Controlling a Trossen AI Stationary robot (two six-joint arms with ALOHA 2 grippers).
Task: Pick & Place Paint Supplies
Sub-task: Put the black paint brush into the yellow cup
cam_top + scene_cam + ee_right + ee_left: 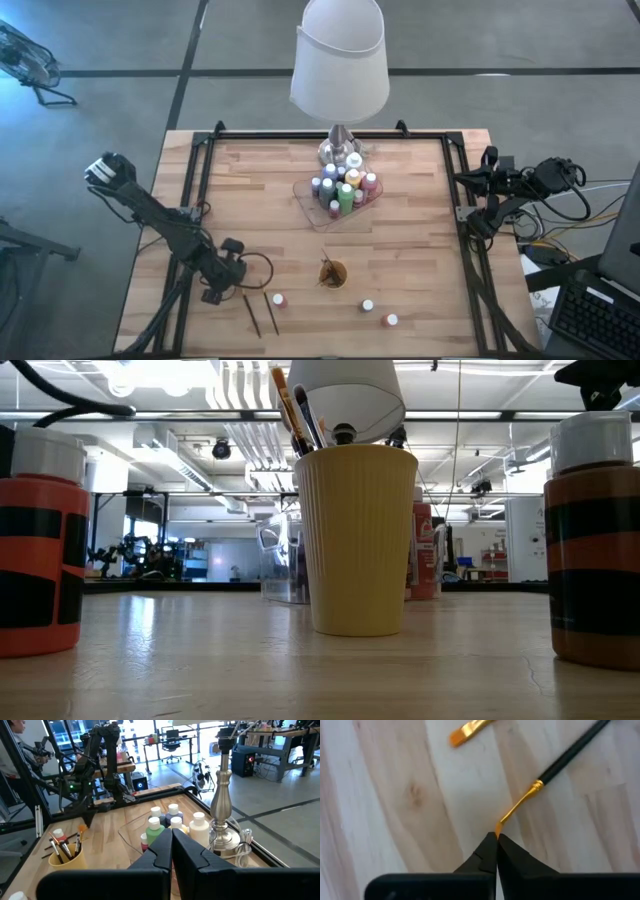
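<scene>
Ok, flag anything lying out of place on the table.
Three paint bottles stand loose near the front edge, one beside the two brushes lying flat, two more to the right, away from the tray cluster. The left gripper, jaws shut, pinches one flat brush by its bristle tip, not its handle.

Pale smooth wooden table [420, 240]

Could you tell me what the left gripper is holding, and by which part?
The left gripper is shut on a brush, pinching the tip of its bristle end.
</scene>
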